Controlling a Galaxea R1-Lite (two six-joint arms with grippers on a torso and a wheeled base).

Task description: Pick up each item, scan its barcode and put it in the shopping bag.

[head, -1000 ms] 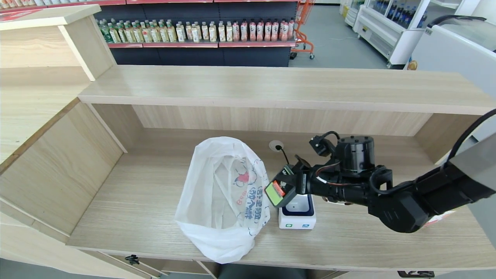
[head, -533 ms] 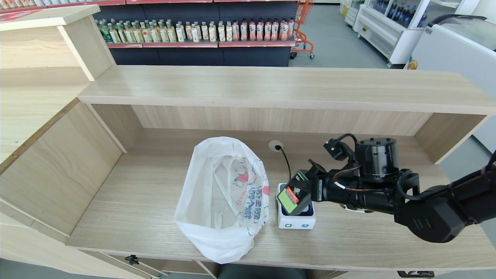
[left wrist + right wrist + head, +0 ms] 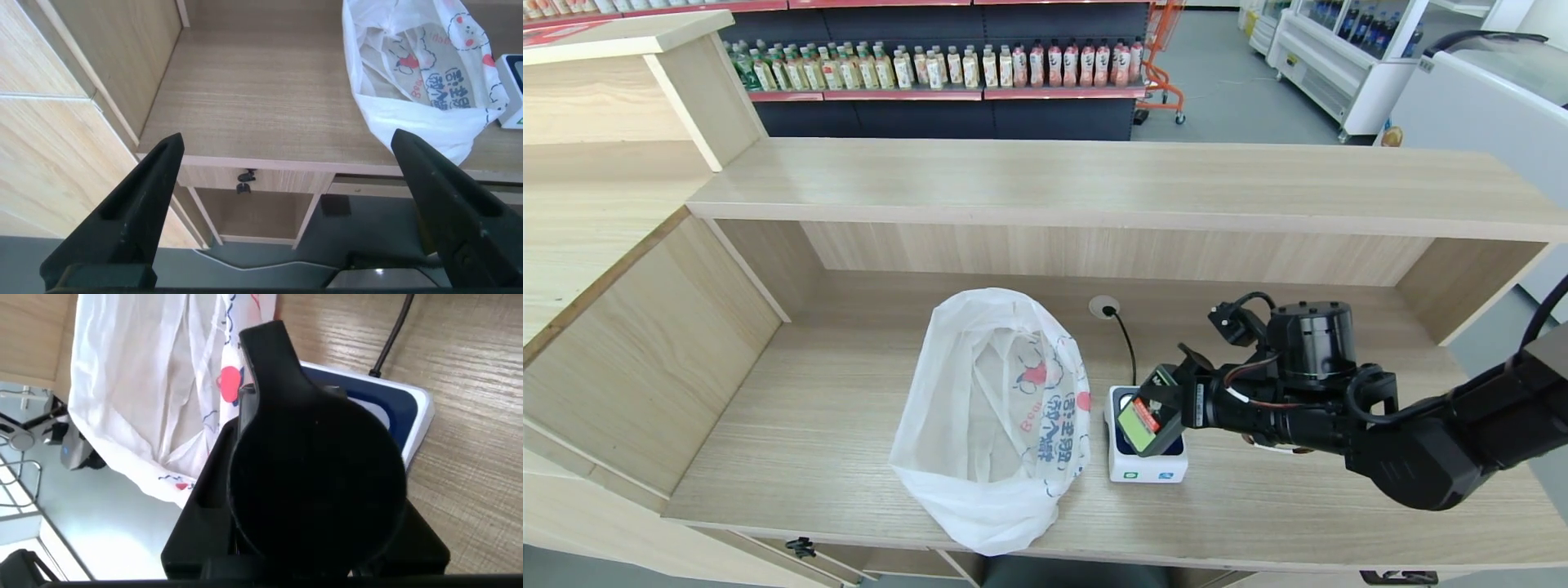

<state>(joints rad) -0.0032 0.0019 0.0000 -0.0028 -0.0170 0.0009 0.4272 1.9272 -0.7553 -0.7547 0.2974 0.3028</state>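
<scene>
Head view: gripping a small round container (image 3: 1141,420) with the right gripper (image 3: 1158,406), clamping it between both jaws. Holding it tilted, showing its green-and-red label toward the shopping bag (image 3: 992,425), hovering just above the white scanner (image 3: 1147,467); not managing to tell whether touching. Noting the scanner sitting on the wooden counter (image 3: 792,441), just beside the bag, trailing a black cable (image 3: 1125,343) back to a round port (image 3: 1104,308). Noting the bag standing open, white, carrying a cartoon print, showing only its own white folds inside. Right wrist view: looking past the container's dark round side, catching the scanner's blue top and the bag beyond. Left wrist view: hanging the left gripper (image 3: 286,147) out in front of the counter's front edge, spreading its jaws wide apart, gripping nothing, staying well apart from the bag.
</scene>
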